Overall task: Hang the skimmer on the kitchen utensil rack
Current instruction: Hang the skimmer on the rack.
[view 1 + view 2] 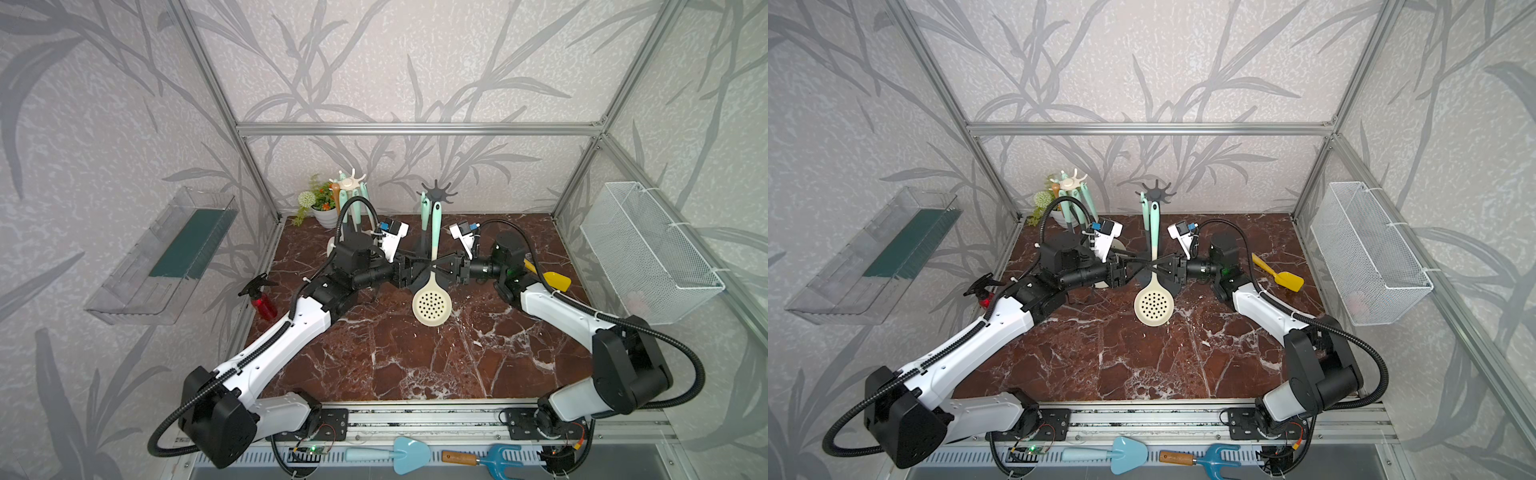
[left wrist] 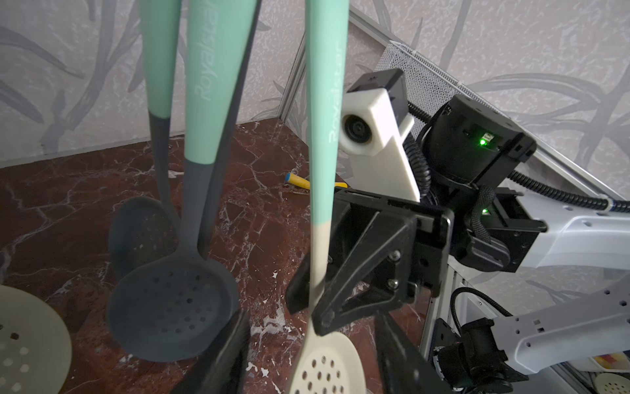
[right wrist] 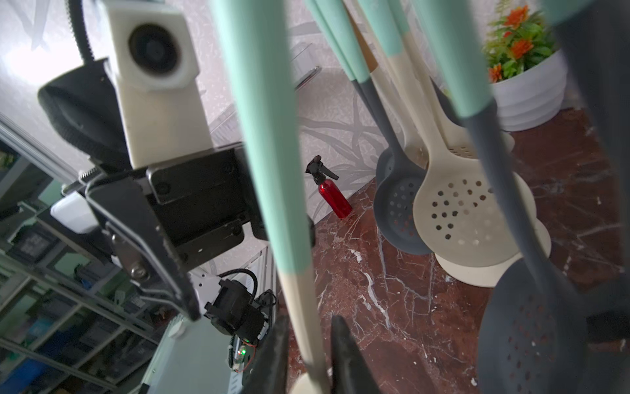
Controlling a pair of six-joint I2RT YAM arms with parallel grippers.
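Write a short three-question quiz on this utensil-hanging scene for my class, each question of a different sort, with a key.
1. True or false: the yellow spatula hangs on the dark rack.
2. The skimmer whose neck the right claw straddles has a bowl that is: A cream, B grey, C red.
3. What stands at the table's edge beside the left arm?
Key: 1 false, the yellow spatula lies on the table, off the dark rack; 2 A; 3 the red spray bottle.
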